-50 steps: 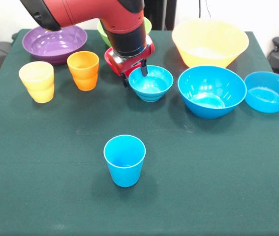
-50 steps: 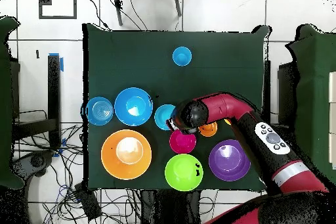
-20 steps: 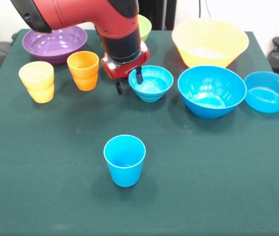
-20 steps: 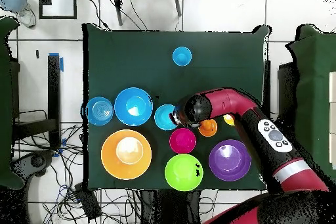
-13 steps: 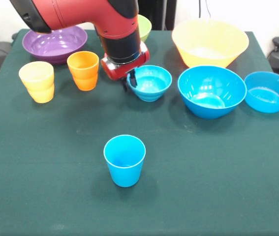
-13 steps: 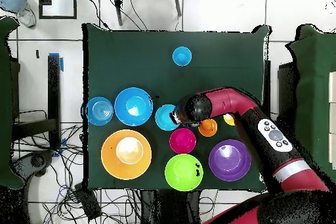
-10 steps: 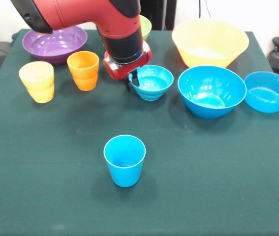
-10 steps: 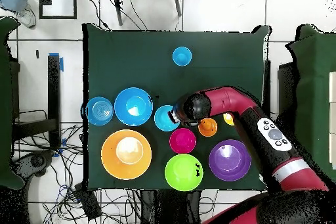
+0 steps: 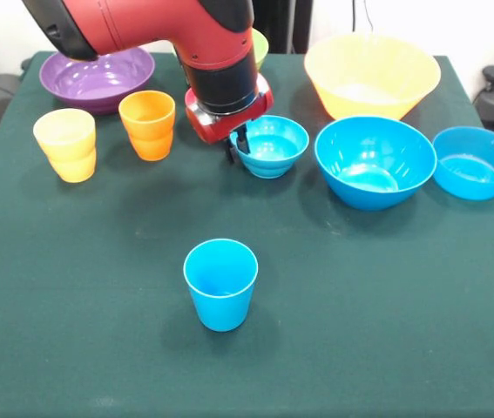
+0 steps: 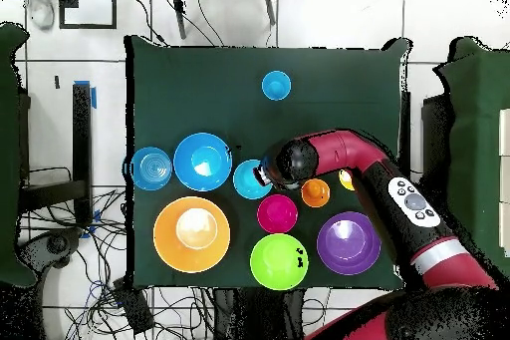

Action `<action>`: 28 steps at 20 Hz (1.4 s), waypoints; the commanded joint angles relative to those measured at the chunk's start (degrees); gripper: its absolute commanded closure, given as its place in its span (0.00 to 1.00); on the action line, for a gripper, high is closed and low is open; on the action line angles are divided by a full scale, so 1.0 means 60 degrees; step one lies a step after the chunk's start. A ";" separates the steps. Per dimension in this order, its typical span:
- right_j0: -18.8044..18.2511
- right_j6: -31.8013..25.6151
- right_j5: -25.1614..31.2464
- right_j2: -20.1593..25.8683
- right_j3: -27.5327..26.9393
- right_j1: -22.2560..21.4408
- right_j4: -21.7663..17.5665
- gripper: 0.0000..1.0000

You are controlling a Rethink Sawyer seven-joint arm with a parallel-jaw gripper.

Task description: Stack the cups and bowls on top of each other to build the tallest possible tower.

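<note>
A blue cup (image 9: 220, 283) (image 10: 276, 85) stands alone, upright, toward the table's near side in the front view. My gripper (image 9: 238, 146) (image 10: 264, 178) is shut on the left rim of the small blue bowl (image 9: 273, 146) (image 10: 247, 178), one finger inside and one outside. To its right sit a larger blue bowl (image 9: 375, 161) (image 10: 202, 161) and another blue bowl (image 9: 477, 162) (image 10: 150, 168). The yellow-orange bowl (image 9: 371, 77) (image 10: 191, 233) stands behind them. Orange cup (image 9: 147, 124) (image 10: 316, 193) and yellow cup (image 9: 65, 144) stand at the left, in front of the purple bowl (image 9: 97, 77) (image 10: 349, 242).
The red bowl (image 10: 277, 213) and green bowl (image 10: 278, 261) lie behind my arm; only the green bowl's rim (image 9: 260, 43) shows in the front view. The arm crosses above the orange and yellow cups in the overhead view. Cables lie on the floor around the table.
My gripper lowered onto the small blue bowl's left rim and its fingers closed on it. The bowl has shifted slightly to the right in the front view.
</note>
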 commanded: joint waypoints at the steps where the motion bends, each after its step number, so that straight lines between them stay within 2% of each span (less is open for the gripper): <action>1: 0.0465 -0.1264 -0.0346 0.0007 -0.0621 0.0011 -0.0242 1.00; 5: 0.0480 -0.1294 0.0215 0.0386 -0.0613 -0.0470 0.0453 1.00; 9: 0.0799 -0.1799 0.1394 0.0547 -0.1390 -0.0538 0.1147 1.00; 20: 0.1336 -0.2925 0.3776 0.0531 -0.3633 -0.0176 0.1857 1.00; 24: 0.1603 -0.3479 0.4883 0.0512 -0.5122 0.0343 0.1838 1.00; 28: 0.2145 -0.4509 0.6606 0.0642 -0.7810 0.1111 0.1142 1.00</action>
